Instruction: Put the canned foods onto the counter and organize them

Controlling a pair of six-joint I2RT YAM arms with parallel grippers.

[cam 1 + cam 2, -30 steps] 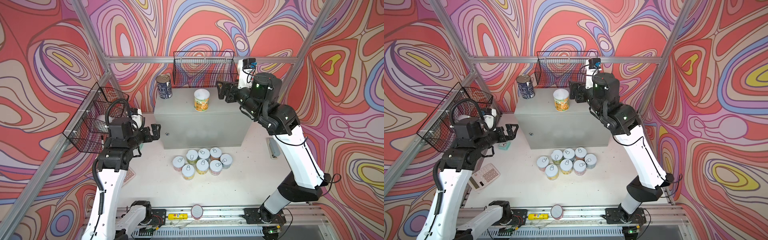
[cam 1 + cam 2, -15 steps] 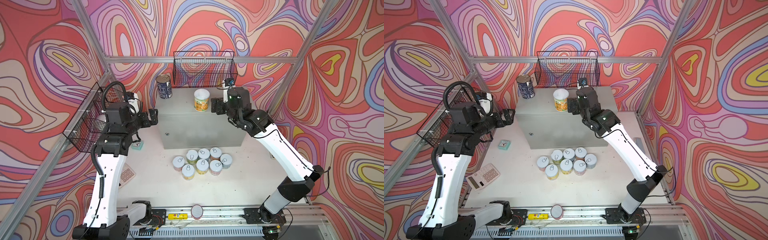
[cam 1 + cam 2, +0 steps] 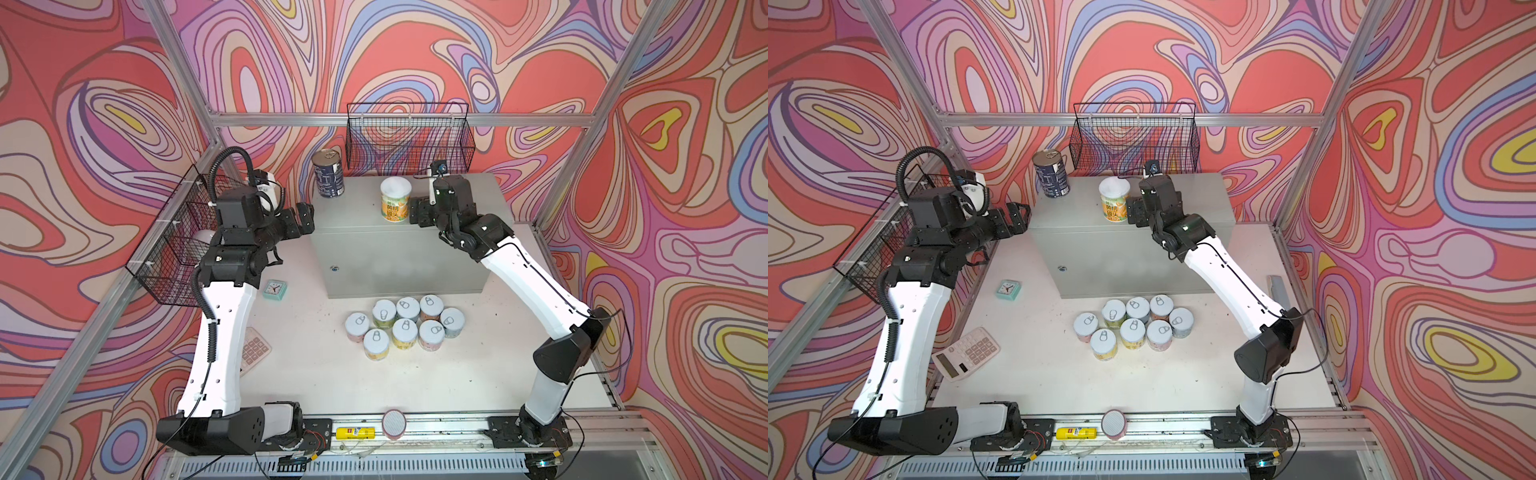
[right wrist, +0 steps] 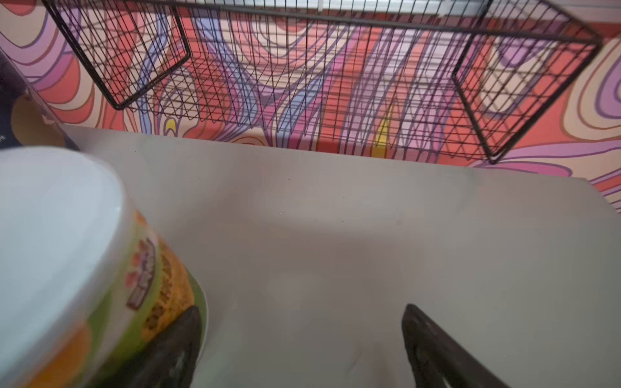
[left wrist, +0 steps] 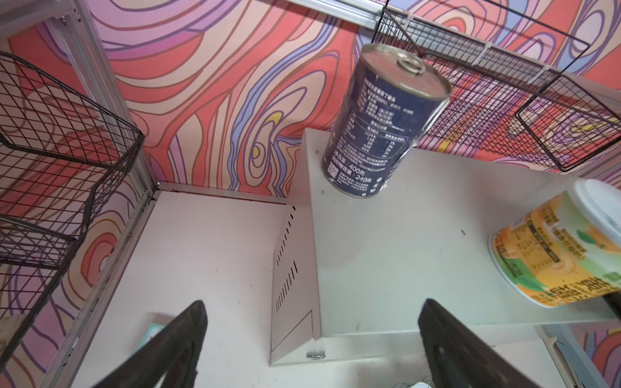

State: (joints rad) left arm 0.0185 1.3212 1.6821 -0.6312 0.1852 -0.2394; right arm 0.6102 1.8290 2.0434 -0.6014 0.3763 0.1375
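The grey counter (image 3: 453, 208) (image 3: 1183, 203) bears two tall cans: a dark blue one (image 3: 328, 173) (image 3: 1051, 173) (image 5: 379, 124) at its back left corner and a yellow-orange one (image 3: 395, 199) (image 3: 1113, 199) (image 4: 84, 268) near the middle. Several short white-lidded cans (image 3: 405, 328) (image 3: 1133, 328) stand bunched on the table before the counter. My right gripper (image 3: 417, 212) (image 4: 301, 306) is open and empty over the counter top, just right of the yellow-orange can, which stays outside its jaws. My left gripper (image 3: 306, 218) (image 5: 312, 302) hangs open and empty at the counter's left front corner.
A black wire basket (image 3: 409, 137) hangs on the back wall above the counter, and another (image 3: 178, 241) on the left wall behind my left arm. A mint clock (image 3: 275, 289) and a calculator (image 3: 966, 353) lie at left. A yellow tube (image 3: 355, 432) and pink-rimmed disc (image 3: 393, 423) sit on the front rail.
My right gripper dropped from high at the back down beside the yellow-orange can. My left gripper rose and moved back to the counter's left edge. The yellow-orange can shifted slightly left; no other can moved.
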